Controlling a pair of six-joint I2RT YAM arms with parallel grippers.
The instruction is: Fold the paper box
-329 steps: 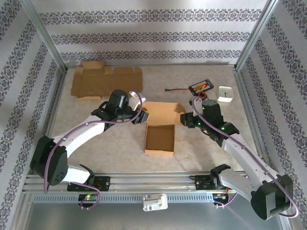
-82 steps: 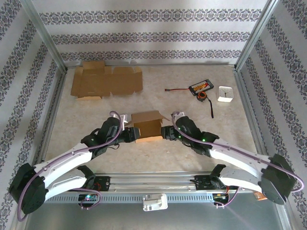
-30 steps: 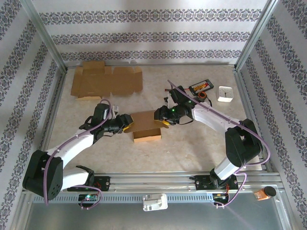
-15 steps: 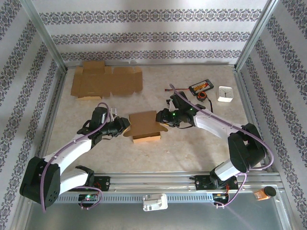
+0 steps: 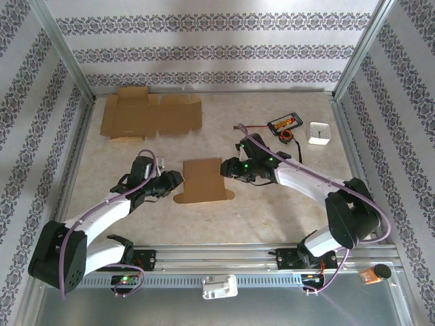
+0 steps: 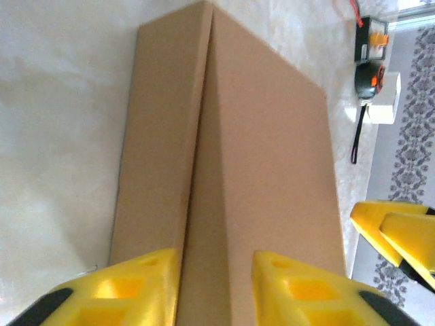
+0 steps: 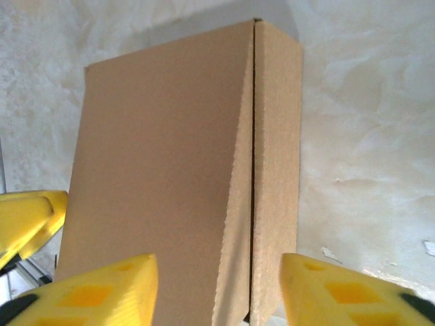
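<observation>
The brown paper box [image 5: 204, 180] lies in the middle of the table with its lid folded flat over it. My left gripper [image 5: 174, 182] is at the box's left side, its yellow fingers [image 6: 139, 285] parted over the lid's crease [image 6: 197, 170], gripping nothing. At the right side my right gripper [image 5: 231, 168] is low against the box. Its fingers [image 7: 105, 292] stand apart either side of the lid's edge [image 7: 253, 170], where the side flap shows. The box [image 7: 163, 176] is closed in both wrist views.
A flat unfolded cardboard blank [image 5: 151, 114] lies at the back left. A small battery pack [image 5: 284, 124], a black tape measure [image 5: 287, 137] and a little white clock [image 5: 319, 132] sit at the back right. Metal frame posts border the table.
The lid has come down flat over the box, whose open inside showed before. Both grippers stay at the box's sides, their jaws a little wider than half a second ago.
</observation>
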